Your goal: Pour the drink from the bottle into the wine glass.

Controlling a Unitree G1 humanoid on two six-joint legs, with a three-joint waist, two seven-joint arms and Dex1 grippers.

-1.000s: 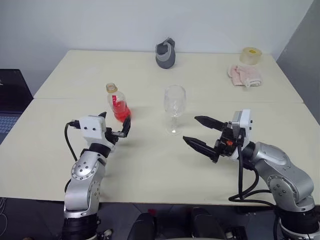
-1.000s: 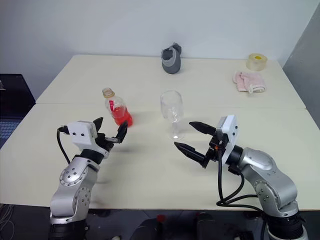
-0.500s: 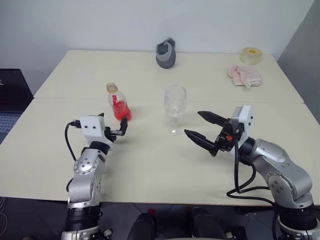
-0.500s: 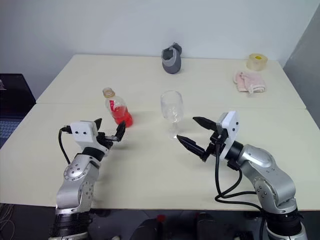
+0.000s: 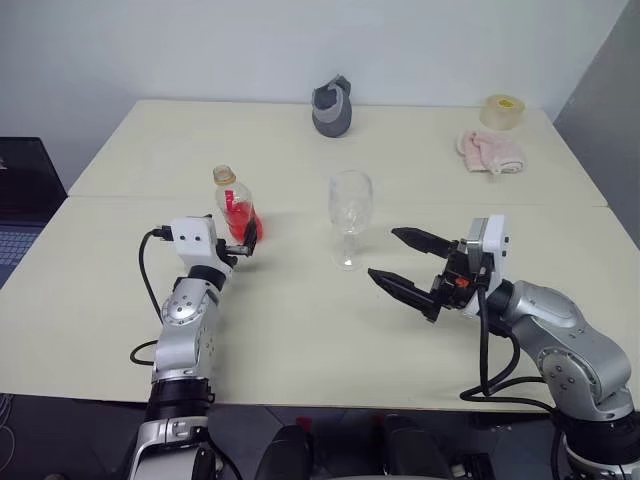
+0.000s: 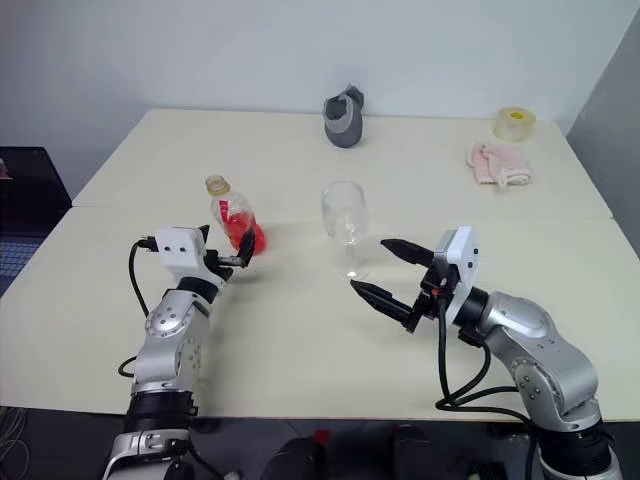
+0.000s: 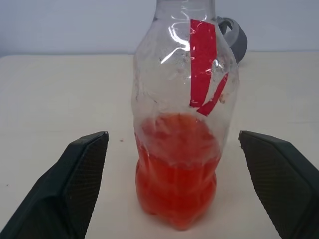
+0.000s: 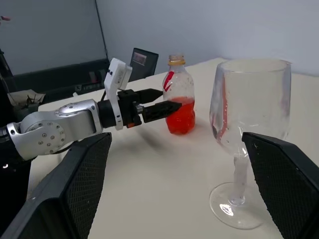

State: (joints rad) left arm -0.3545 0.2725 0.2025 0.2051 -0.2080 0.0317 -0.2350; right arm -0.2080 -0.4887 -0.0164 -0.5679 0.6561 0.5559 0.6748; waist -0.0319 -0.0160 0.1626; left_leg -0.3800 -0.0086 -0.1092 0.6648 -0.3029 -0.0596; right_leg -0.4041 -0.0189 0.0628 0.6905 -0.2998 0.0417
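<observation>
Holds left gripper point(image 5: 240, 244) spread to its widest, one black finger on each side of the small clear plastic bottle point(image 5: 235, 208) with the yellow-orange neck ring, clear of the plastic on both sides. Pinches nothing yet. Has come forward over the last second, from just short of the bottle to around its lower body. Puts the reach close to done, by the look of it, and leaves the closing, the lift and the pour all still ahead.

Keeps right gripper point(image 5: 382, 253) where it was a second ago, equally wide apart and empty, pointing at the clear stemmed wine glass point(image 5: 349, 215) from just beside it, without touching.

Finds the bottle upright on the left half of the table, just nearside of the seam, with bright red-pink drink point(image 5: 243, 227) filling only its bottom part. Finds the wine glass upright and empty near the middle, well apart from the bottle.

Rests everything on a wide pale cream table point(image 5: 300, 330) against a plain white wall point(image 5: 200, 40). Shows a dark laptop point(image 5: 15, 200) beyond the left edge. Shows, along the far edge, a grey cup-like holder point(image 5: 331, 108) at the middle, then a crumpled pink cloth point(image 5: 490, 150) and a pale yellow tape roll point(image 5: 502, 110) by the far right corner.
</observation>
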